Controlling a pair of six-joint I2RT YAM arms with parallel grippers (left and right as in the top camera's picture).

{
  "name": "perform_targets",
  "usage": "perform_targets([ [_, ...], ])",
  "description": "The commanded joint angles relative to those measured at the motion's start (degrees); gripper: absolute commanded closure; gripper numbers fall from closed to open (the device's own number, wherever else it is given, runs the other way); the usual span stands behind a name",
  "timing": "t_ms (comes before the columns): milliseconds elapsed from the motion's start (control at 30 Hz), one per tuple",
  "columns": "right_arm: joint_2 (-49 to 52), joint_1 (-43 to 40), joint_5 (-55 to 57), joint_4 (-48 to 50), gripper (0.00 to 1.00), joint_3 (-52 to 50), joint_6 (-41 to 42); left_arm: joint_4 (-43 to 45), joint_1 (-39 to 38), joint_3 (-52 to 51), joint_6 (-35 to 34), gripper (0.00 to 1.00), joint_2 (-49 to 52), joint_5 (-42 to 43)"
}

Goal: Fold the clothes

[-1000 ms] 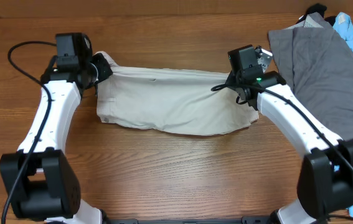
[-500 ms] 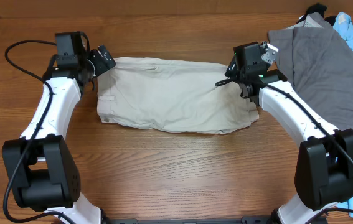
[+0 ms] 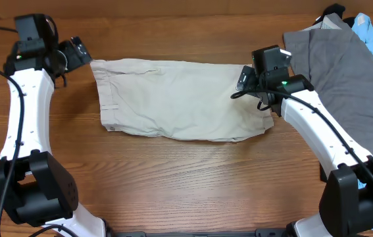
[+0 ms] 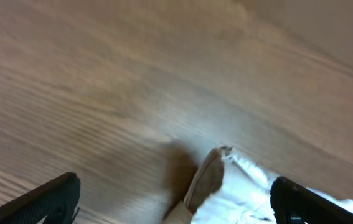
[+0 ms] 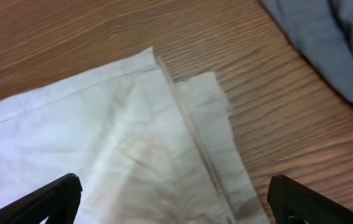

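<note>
The clothes, a pair of beige shorts (image 3: 179,99), lie flat and folded across the middle of the wooden table. My left gripper (image 3: 74,52) is open just left of their far left corner and holds nothing. In the left wrist view that gripper (image 4: 175,200) hovers over a corner of the shorts (image 4: 208,179), its jaws wide apart. My right gripper (image 3: 245,78) is open above the shorts' right end. The right wrist view shows its gripper (image 5: 176,199) spread over the layered hem of the shorts (image 5: 132,143), with nothing gripped.
A larger grey garment (image 3: 344,72) lies at the right of the table, close to the right arm, and also shows as grey cloth (image 5: 325,37) in the right wrist view. Light blue cloth (image 3: 370,29) lies beyond it at the far right corner.
Both grippers opened and let go of the shorts, which now lie flat with their far edge spread out. The left arm has swung away to the left; the right gripper stayed in place.
</note>
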Motion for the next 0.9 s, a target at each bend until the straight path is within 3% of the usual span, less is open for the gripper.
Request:
perform_targets([
  [0, -1.0, 0.0, -3.6, 0.1, 0.00, 0.9, -1.9, -1.2, -1.6, 1.6, 1.9, 0.00, 0.5, 1.2],
  [233, -1.0, 0.0, -6.1, 0.8, 0.01, 0.9, -7.9, -8.9, -2.1, 1.5, 2.1, 0.00, 0.7, 10.5],
  [400, 0.8, 0.0, -6.0, 3.2, 0.16, 0.8, -12.2, -15.3, -1.9, 1.5, 4.1, 0.00, 1.0, 11.5],
  [500, 3.0, 0.0, -6.2, 2.9, 0.41, 0.8, -12.1, -17.9, -1.0, 1.5, 5.3, 0.00, 1.0, 11.5],
  [533, 4.2, 0.0, -6.3, 2.7, 0.58, 0.8, -12.1, -18.7, -0.6, 1.5, 5.7, 0.00, 1.0, 11.5],
  [567, 5.0, 0.0, -6.5, 2.6, 0.68, 0.8, -12.0, -19.2, -0.2, 1.5, 6.3, 0.00, 1.0, 11.7],
  [667, 7.5, 0.0, -7.1, 2.8, 0.92, 0.5, -11.9, -20.1, 0.1, 1.5, 11.3, 0.00, 1.0, 12.2],
  [700, 8.3, 0.0, -7.4, 2.9, 0.96, 0.3, -11.9, -20.2, 0.1, 1.5, 13.1, 0.00, 1.1, 12.2],
  [867, 10.1, 0.0, -8.3, 2.9, 0.96, -0.1, -12.0, -19.8, 0.1, 1.4, 16.5, 0.01, 2.2, 13.1],
])
